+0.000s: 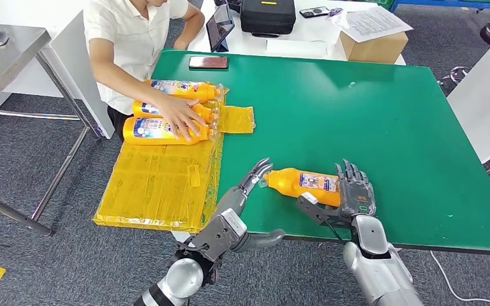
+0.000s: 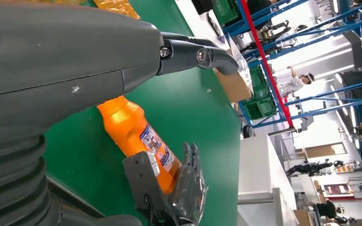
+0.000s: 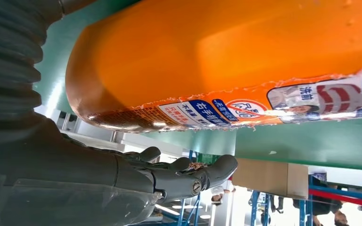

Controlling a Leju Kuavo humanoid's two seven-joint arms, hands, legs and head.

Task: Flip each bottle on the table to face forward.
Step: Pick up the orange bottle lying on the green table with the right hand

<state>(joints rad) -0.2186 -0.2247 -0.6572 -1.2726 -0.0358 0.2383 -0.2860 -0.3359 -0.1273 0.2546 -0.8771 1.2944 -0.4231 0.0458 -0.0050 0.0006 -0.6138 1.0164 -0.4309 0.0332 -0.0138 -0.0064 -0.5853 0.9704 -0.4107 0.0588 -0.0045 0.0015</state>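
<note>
The green table (image 1: 370, 121) fills the centre and right of the head view. A flat yellow sheet (image 1: 159, 185) overhangs its lower-left edge. At upper left, a person's hand (image 1: 180, 116) presses on 3 orange bottles (image 1: 166, 129) lying side by side. Low in the centre, 1 orange bottle (image 1: 303, 183) lies on its side, cap toward the left. The right hand (image 1: 355, 192) cups its base, fingers spread wide along the far side, thumb in front. The left hand (image 1: 250, 182) hovers near the cap, fingers apart, tips well above it.
</note>
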